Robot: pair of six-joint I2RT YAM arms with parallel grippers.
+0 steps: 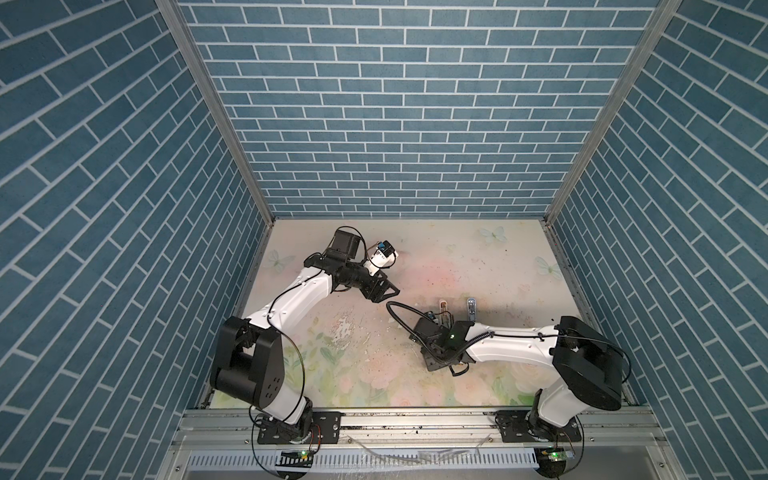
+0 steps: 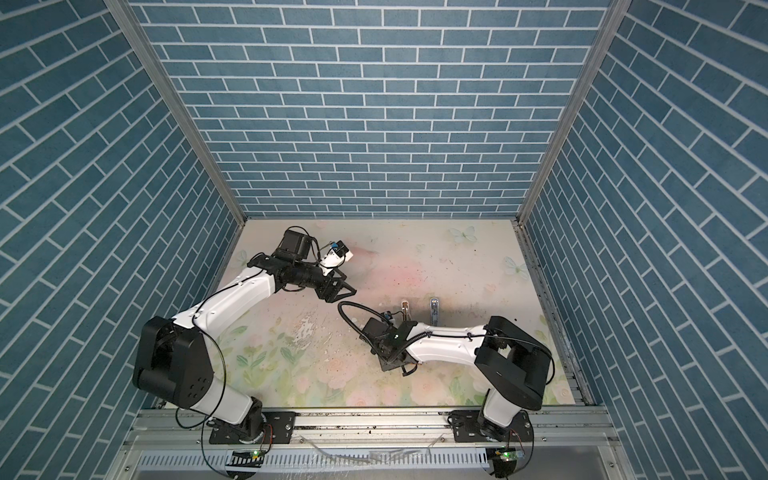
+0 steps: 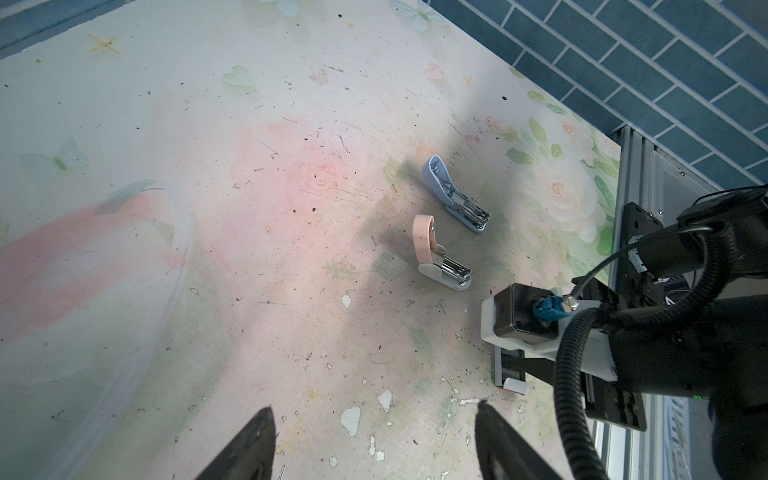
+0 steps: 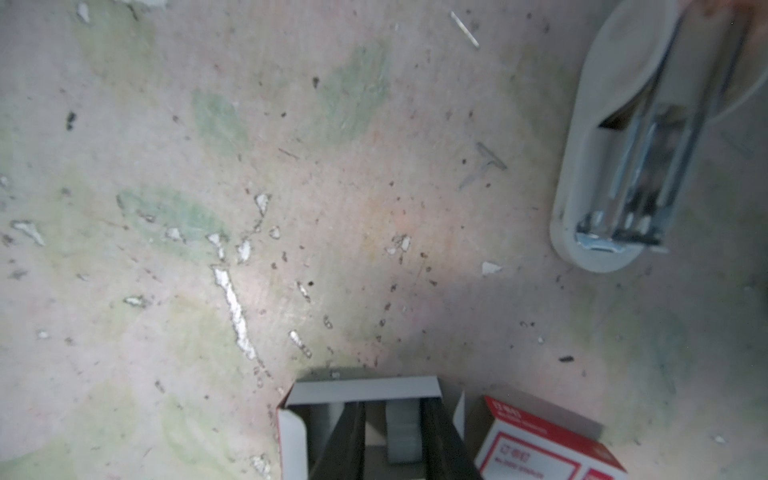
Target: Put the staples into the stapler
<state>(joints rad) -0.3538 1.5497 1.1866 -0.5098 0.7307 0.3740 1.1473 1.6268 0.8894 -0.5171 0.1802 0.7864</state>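
Staplers first: in both top views the pink stapler (image 1: pixel 444 306) and blue stapler (image 1: pixel 471 306) lie side by side just right of centre on the scuffed, chipped floral table (image 1: pixel 490 257), with blue brick-print walls (image 1: pixel 395 104) all round. Lower right, the white right arm (image 1: pixel 511 345) reaches in, and its black wrist blocks what lies beneath. Left of centre, the left gripper (image 1: pixel 391 291) hangs well apart.

Left wrist view now: its dark fingers (image 3: pixel 253 444) are spread wide with nothing between them. Both staplers gape on their hinges, bright metal channels bared.

Right wrist view: the right gripper (image 4: pixel 392 415) dips into the small grey tray (image 4: pixel 361 390). Its jaws are parted around a silvery block of staples (image 4: pixel 401 436), with a gap showing on one side, so no pinch. The red-and-white box (image 4: pixel 540 453) sits just beside the tray.
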